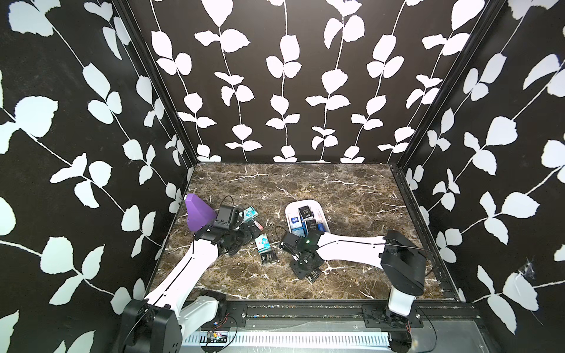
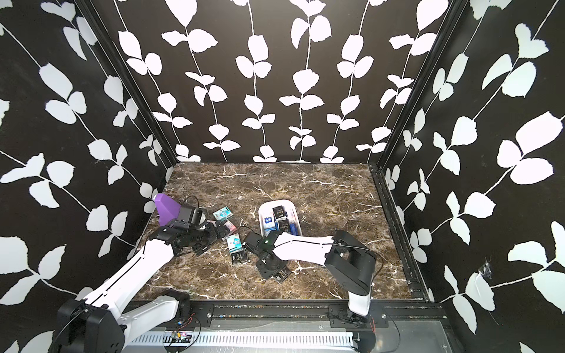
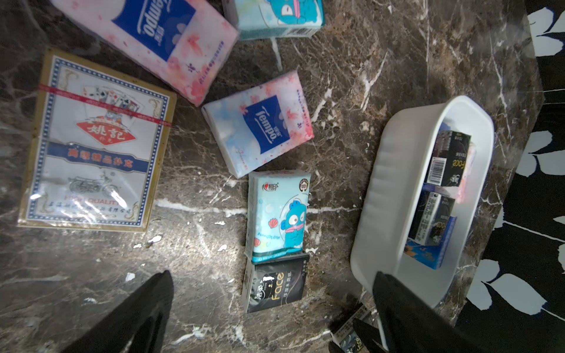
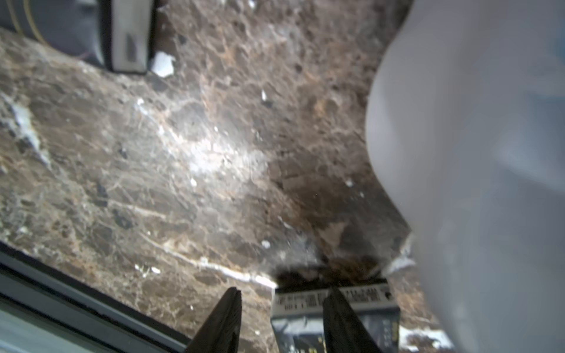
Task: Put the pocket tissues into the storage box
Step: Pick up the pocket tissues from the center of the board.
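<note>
Here, brown marble tabletop (image 1: 336,189), leaf-print walls (image 1: 260,101), left jaws wide apart, right jaws parted over black pack (image 4: 296,324).

In both top views the marble tabletop (image 1: 305,180) lies bare across the upper part and right of the storage box (image 1: 289,214), open for passage. At centre left the purple wedge (image 1: 197,214), scattered pocket tissues (image 1: 262,243) and the left arm (image 1: 198,259) crowd the way, while the right arm (image 1: 348,246) bars the box's lower edge.

Black leaf-print walls (image 1: 308,61), brown marble tabletop (image 1: 345,195)
</note>
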Controlling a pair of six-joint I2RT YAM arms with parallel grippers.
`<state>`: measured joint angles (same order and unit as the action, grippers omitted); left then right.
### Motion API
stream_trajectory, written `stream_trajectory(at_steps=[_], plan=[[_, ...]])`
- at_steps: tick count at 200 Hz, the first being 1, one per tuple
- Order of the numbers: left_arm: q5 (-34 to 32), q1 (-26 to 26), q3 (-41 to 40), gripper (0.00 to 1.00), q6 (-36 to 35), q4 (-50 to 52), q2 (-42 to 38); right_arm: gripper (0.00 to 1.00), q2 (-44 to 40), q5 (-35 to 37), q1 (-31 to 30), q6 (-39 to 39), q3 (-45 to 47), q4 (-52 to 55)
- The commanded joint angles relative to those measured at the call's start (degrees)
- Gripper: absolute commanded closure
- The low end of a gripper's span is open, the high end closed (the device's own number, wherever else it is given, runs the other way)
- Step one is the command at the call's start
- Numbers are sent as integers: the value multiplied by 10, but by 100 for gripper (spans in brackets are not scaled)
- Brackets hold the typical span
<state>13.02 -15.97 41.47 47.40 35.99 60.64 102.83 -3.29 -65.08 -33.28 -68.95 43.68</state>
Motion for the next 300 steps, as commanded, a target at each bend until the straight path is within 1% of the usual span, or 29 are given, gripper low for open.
stream_trajectory(at_steps=[1, 18, 25, 29, 40, 45, 51, 65, 69, 98, 109, 134, 159, 183, 204, 225, 245, 275, 300], plan=[[2, 1, 0, 1, -5, 16, -14, 53, -43, 21, -9, -24, 20, 24], [2, 2, 3, 1, -7, 17, -12, 46, -73, 27, -13, -41, 33, 24], [3, 2, 4, 1, -8, 17, -10, 42, -84, 28, -14, -46, 42, 21], [4, 2, 5, 1, -8, 16, -10, 37, -93, 28, -15, -50, 48, 21], [4, 1, 6, 1, -10, 16, -7, 31, -106, 33, -17, -55, 66, 17], [5, 1, 7, 1, -12, 16, -6, 26, -106, 34, -18, -56, 76, 12], [5, 2, 7, 1, -12, 16, -6, 21, -130, 41, -20, -57, 87, 8], [5, 2, 7, 1, -14, 15, -3, 2, -138, 50, -20, -46, 104, -5], [5, 2, 6, 1, -15, 15, -2, 1, -138, 55, -20, -41, 106, -7], [10, 1, 8, 1, -18, 17, -3, 1, -115, 96, -20, 3, 96, -3], [8, 2, 9, 1, -21, 19, -7, 1, -86, 97, -21, 19, 86, -2], [3, 2, 10, 1, -29, 30, -15, 1, -50, 87, -21, 35, 75, -20], [0, 3, 9, 1, -34, 39, -21, 6, -27, 79, -21, 38, 70, -34], [-2, 2, 7, 1, -35, 43, -26, 13, -17, 73, -21, 34, 66, -37], [0, 2, 4, 1, -36, 41, -26, 26, -20, 70, -22, 29, 71, -35], [0, 2, 3, 1, -35, 38, -25, 29, -32, 64, -22, 22, 79, -36], [3, 2, -2, 1, -33, 33, -26, 39, -43, 63, -23, 17, 84, -32], [6, 2, -9, 1, -26, 22, -27, 42, -67, 60, -25, 14, 82, -14], [6, 2, -10, 1, -26, 19, -30, 43, -105, 59, -27, 12, 77, 15]])
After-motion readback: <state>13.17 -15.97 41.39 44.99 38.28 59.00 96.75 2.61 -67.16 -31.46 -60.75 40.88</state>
